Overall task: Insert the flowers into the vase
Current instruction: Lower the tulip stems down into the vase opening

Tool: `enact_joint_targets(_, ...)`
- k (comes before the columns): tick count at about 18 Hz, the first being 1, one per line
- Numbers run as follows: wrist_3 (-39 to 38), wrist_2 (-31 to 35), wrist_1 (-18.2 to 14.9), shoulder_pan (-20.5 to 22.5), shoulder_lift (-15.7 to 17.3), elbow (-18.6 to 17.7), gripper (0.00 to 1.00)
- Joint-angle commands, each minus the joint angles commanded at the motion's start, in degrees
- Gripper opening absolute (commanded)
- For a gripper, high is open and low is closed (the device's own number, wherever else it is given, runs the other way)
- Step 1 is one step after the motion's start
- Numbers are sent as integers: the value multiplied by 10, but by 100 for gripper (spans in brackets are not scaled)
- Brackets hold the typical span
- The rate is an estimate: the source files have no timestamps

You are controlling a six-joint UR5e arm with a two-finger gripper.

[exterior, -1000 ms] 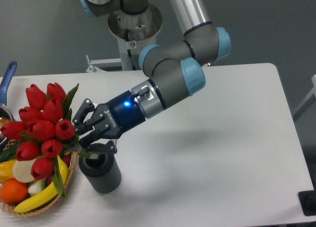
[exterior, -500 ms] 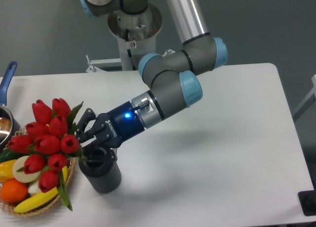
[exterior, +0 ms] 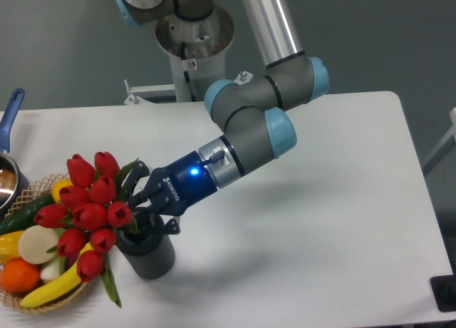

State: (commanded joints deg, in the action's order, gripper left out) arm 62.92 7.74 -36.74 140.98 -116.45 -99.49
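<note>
The flowers [exterior: 89,212], a bunch of red tulip buds with green leaves, hang to the left of the vase and lean over the basket. My gripper [exterior: 140,208] is shut on the flowers' stems, right above the vase's rim. The vase [exterior: 147,251], a dark grey ribbed cup, stands on the white table just under the gripper. The stems' lower ends are hidden behind the fingers and the rim, so I cannot tell whether they are inside the vase.
A wicker basket [exterior: 32,298] with a banana, an orange and vegetables sits at the front left, touching distance from the vase. A pot with a blue handle [exterior: 11,118] stands at the left edge. The arm's base [exterior: 192,36] rises at the back.
The gripper with the flowers has moved right and slightly down. The bunch has shifted from over the basket toward the vase and has kept about the same tilt.
</note>
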Motion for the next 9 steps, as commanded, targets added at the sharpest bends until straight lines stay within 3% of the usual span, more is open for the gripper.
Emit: enact_joint_targets(9, 44, 0, 0, 4, -15, -23, 27)
